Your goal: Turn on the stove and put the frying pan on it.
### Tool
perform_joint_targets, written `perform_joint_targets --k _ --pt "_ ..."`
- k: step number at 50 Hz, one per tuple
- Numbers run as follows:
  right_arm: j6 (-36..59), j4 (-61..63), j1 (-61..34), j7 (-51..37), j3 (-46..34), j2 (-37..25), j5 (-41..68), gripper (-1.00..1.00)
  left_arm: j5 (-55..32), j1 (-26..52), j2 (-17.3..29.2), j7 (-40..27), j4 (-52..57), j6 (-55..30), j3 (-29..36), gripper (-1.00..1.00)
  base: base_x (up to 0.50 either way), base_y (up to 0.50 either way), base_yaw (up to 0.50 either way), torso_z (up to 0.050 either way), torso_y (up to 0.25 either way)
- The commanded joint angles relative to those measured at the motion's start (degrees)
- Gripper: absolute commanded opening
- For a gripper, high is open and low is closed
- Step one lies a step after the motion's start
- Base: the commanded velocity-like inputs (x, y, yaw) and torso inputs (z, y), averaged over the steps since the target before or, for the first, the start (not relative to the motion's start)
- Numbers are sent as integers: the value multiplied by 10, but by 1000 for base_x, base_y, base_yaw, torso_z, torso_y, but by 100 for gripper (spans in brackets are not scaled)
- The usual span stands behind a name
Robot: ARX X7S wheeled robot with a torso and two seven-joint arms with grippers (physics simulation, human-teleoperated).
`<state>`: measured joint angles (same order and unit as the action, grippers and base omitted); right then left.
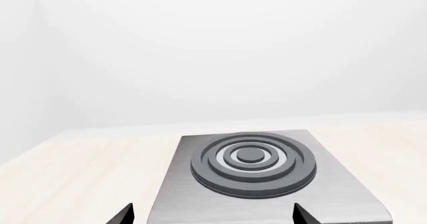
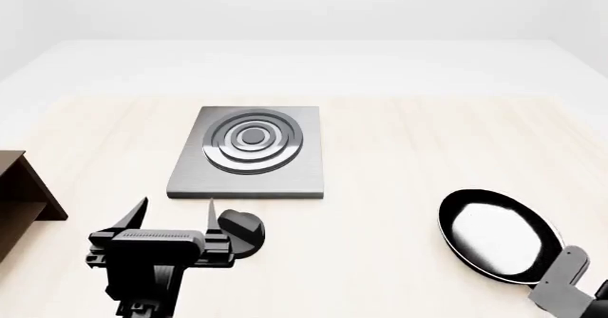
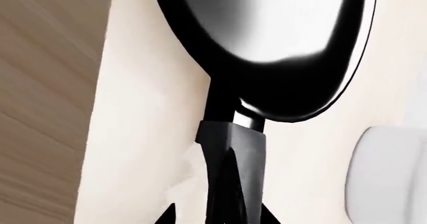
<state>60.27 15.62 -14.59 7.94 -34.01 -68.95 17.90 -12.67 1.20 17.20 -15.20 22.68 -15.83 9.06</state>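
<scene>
The stove (image 2: 249, 151) is a square grey plate with concentric burner rings, lying flat mid-table; it also shows in the left wrist view (image 1: 250, 159). Its round black knob (image 2: 240, 232) sits on the table in front of it. My left gripper (image 2: 176, 205) is open and empty, just left of the knob, its tips (image 1: 213, 215) pointing at the stove's near edge. The frying pan (image 2: 499, 234) lies at the right, shiny inside. In the right wrist view my right gripper (image 3: 217, 215) is open, its fingers either side of the pan's black handle (image 3: 230, 179), a gap on one side.
A brown wooden shelf (image 2: 24, 190) stands at the table's left edge. A white rounded object (image 3: 387, 176) lies close beside the pan handle. The table's edge and brown floor (image 3: 47, 108) show on the handle's other side.
</scene>
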Motion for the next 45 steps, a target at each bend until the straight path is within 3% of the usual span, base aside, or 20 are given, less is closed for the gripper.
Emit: perform_joint_targets --k 1,19,45 --pt "-65 -55 30 -76 1 25 -31 -100 3 1 2 -2 -3 1 5 100 0 0 0 0 0" --pt "-80 18 -7 -65 11 -4 -48 -100 -2 0 5 -6 -5 2 4 100 0 0 1 0 0" --pt "-16 131 -141 -12 67 -25 -42 -100 -9 0 11 -11 -3 4 2 100 0 0 0 0 0"
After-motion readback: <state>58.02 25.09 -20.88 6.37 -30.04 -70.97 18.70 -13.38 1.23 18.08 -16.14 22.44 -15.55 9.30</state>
